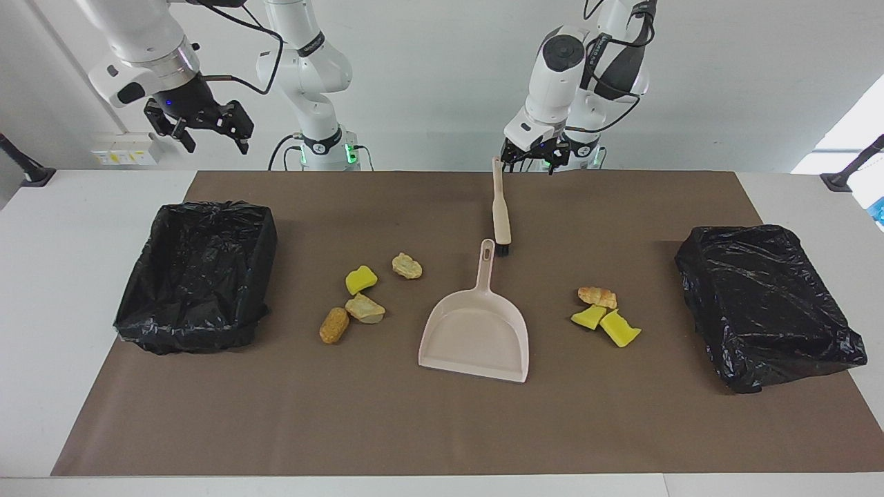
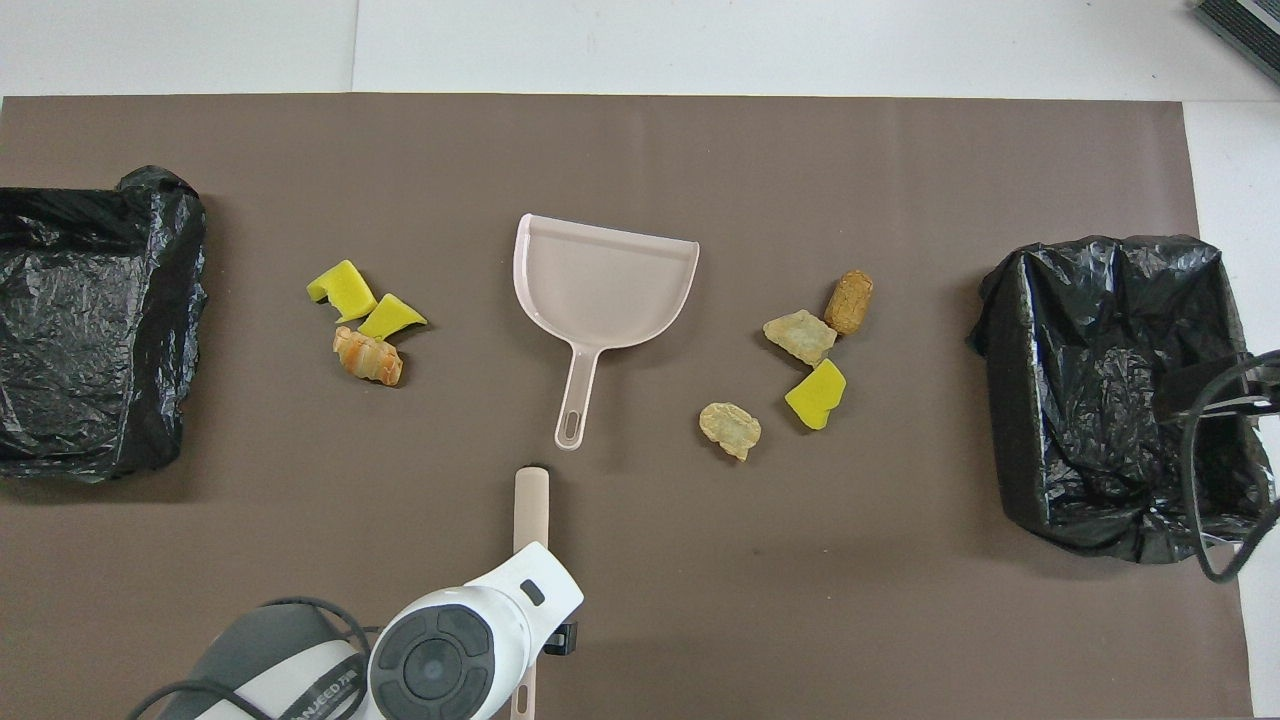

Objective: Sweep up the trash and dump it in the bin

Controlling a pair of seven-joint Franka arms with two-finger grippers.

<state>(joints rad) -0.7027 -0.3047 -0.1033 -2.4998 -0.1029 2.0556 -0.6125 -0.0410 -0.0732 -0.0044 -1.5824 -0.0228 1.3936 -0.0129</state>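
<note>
The brush (image 1: 500,207) lies on the brown mat (image 1: 442,428) with its long axis running straight from the robots' edge toward the middle of the table: thin handle end nearest the robots, dark bristle head just beside the handle tip of the pale pink dustpan (image 1: 476,335). That axis is what the coming grasp likely turns on. The left gripper (image 1: 527,160) hangs low just beside the handle's robot-side end, toward the left arm's end of the table, with its jaws released and nothing between them (from overhead the left arm's wrist covers the brush's middle, so contact cannot be read there; the facing view shows the gripper apart from the handle). To take the brush, it would probably need to shift a little sideways over the handle, with its fingers set across the handle, not along it. The left arm is clearly the nearer one. The right gripper (image 1: 200,117) waits high over the white table near the open bin (image 1: 197,276), also released and empty. The trash (image 1: 362,293) is all on the mat: four lumps between the dustpan and that bin, and three more (image 1: 604,314) between the dustpan and the second black-bagged bin (image 1: 766,307) at the left arm's end. Neither cluster touches the dustpan, whose pan is empty; sweeping has not begun.
</note>
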